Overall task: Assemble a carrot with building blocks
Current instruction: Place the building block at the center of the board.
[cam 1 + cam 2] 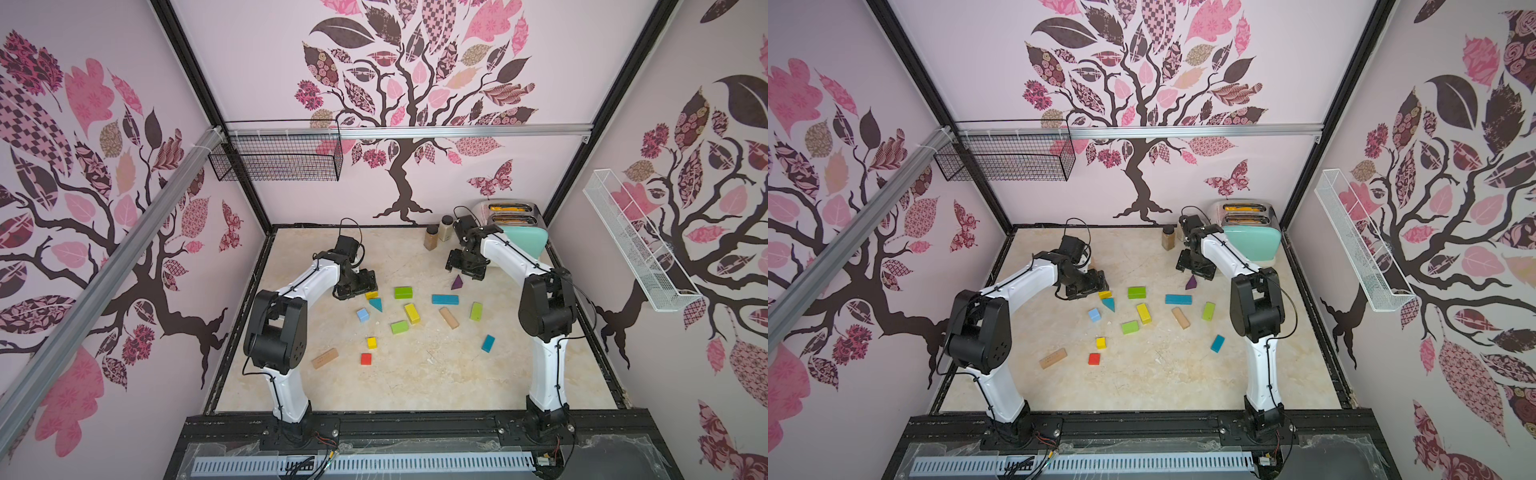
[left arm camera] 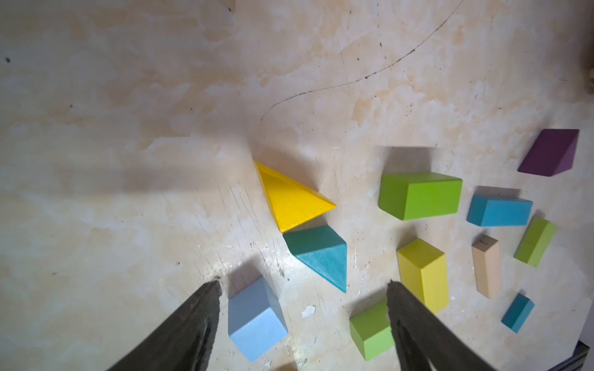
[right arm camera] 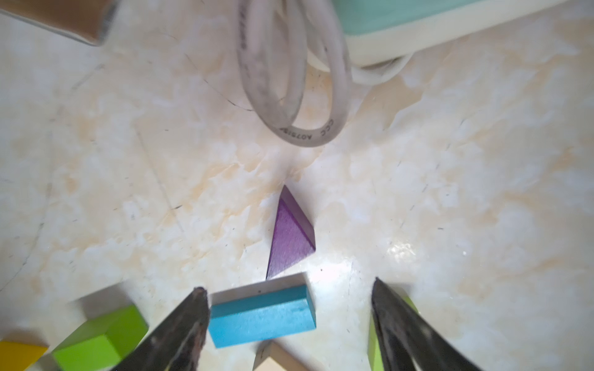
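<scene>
Both pincers stand released, grasping nothing: the left pincer hovers near the yellow wedge, the right pincer just on the far side of the purple wedge. The building blocks lie scattered across the middle of the bench.

We see the painted wooden building blocks lying loose on the marbled table. A yellow triangular wedge sits just beside a teal wedge, with a purple wedge farther back. A red cube and a tan bar lie nearest the front.
</scene>
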`<action>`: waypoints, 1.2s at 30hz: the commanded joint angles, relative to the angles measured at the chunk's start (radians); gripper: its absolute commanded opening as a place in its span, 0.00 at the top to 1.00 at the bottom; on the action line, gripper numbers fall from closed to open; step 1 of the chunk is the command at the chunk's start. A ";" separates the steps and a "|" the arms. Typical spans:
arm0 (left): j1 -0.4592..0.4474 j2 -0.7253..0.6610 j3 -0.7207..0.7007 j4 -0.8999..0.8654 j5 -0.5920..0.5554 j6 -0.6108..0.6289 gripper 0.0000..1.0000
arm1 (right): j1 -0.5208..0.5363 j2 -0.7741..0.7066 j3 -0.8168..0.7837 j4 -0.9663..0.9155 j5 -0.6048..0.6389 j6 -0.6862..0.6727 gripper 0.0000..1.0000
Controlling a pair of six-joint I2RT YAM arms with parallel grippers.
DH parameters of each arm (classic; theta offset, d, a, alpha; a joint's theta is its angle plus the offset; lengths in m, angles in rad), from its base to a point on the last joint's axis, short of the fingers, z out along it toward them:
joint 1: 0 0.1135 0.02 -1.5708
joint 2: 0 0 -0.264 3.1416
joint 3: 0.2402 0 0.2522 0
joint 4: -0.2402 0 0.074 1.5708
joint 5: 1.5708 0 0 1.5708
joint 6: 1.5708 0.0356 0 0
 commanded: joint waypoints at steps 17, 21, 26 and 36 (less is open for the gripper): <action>-0.040 0.226 0.196 -0.085 -0.175 -0.282 0.26 | 0.067 -0.152 -0.084 0.001 -0.014 -0.124 0.17; -0.057 0.246 0.222 -0.104 -0.187 -0.316 0.29 | 0.067 -0.150 -0.086 0.009 -0.033 -0.132 0.17; -0.068 0.254 0.206 -0.117 -0.174 -0.350 0.31 | 0.067 -0.147 -0.089 0.009 -0.040 -0.148 0.16; -0.082 0.245 0.175 -0.124 -0.207 -0.387 0.31 | 0.067 -0.166 -0.121 0.031 -0.064 -0.154 0.16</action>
